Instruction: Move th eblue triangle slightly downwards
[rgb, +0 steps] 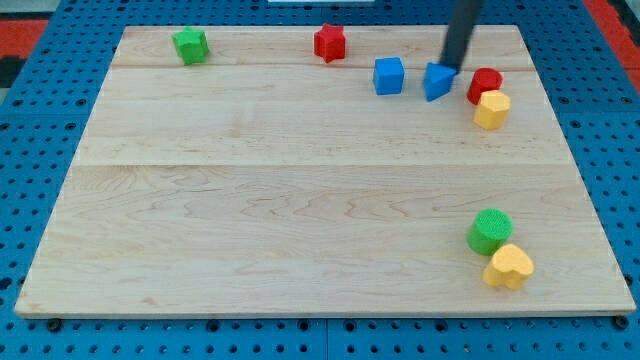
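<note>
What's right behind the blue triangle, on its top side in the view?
My tip sits at the blue triangle's upper edge, apparently touching. The rod hides the board just above the triangle, so I can't see that strip.

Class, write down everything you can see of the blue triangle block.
The blue triangle is a small solid wedge, matte like plastic, lying flat near the wooden board's top right. The blue cube stands apart on its left, the red block apart on its right. My tip meets its upper edge.
</note>
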